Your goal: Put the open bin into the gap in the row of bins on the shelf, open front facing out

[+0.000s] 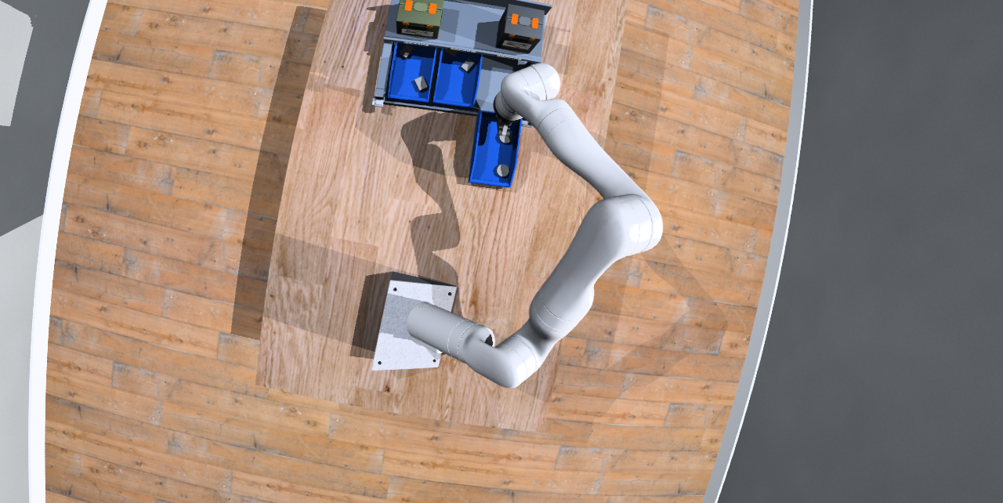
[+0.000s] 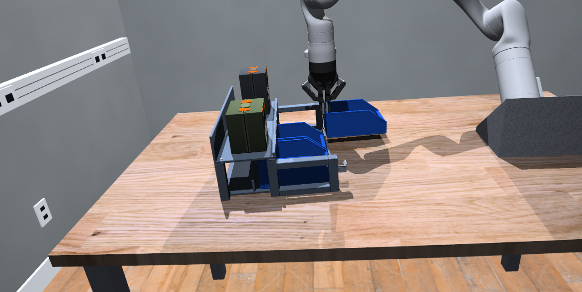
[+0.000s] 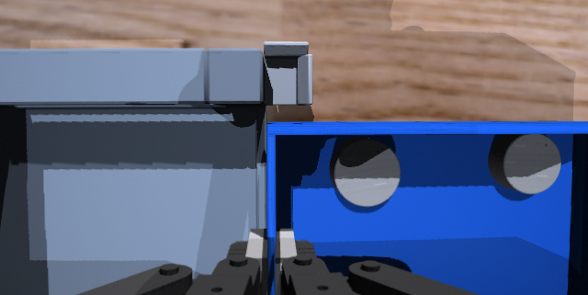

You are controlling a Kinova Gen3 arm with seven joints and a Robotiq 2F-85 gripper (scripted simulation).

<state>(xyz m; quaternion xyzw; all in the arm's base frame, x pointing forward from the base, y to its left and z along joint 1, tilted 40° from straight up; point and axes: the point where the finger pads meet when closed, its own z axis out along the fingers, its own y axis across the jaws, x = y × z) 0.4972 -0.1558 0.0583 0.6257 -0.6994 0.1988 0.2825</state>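
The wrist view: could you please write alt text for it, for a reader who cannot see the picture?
The gripper, at the bottom edge, is shut on the thin back wall of a blue bin, one pad on each side. Two grey cylinders lie inside the bin. The bin's back wall stands against the grey shelf on the left, with wooden table beyond.

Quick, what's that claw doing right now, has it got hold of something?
Claw: closed, pinching the back wall of the blue bin.
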